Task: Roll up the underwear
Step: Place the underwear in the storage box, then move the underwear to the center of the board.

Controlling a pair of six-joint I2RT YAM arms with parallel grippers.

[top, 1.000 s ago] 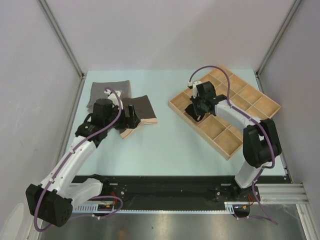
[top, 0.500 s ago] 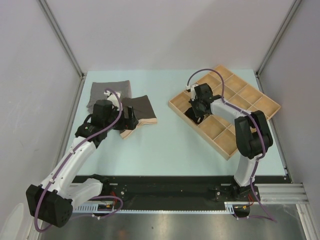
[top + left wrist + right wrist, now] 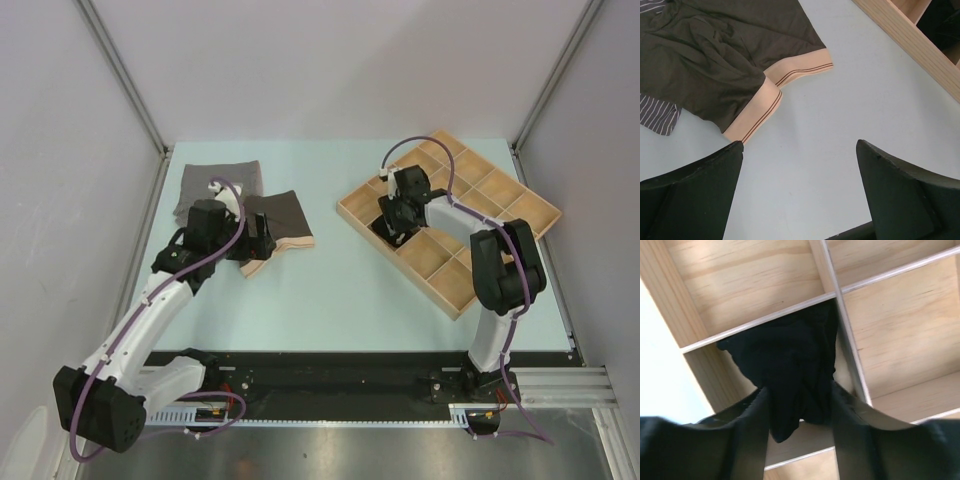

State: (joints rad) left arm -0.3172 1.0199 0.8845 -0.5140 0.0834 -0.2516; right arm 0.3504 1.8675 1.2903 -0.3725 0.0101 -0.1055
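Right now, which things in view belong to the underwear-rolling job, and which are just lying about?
Job: black cloth briefs, bunched in a compartment; dark brown cloth briefs with a peach waistband, lying loose; grey striped cloth briefs next to them; compartmented wooden tray.
Lying about: pale green table.

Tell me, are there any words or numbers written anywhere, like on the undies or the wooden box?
No words, numbers or signs can be read anywhere in these pictures.
The brown underwear has a peach band with thin dark stripes, but no letters.
The black underwear shows no print.
The grey underwear shows no print either.
The wooden tray is bare wood with no label.
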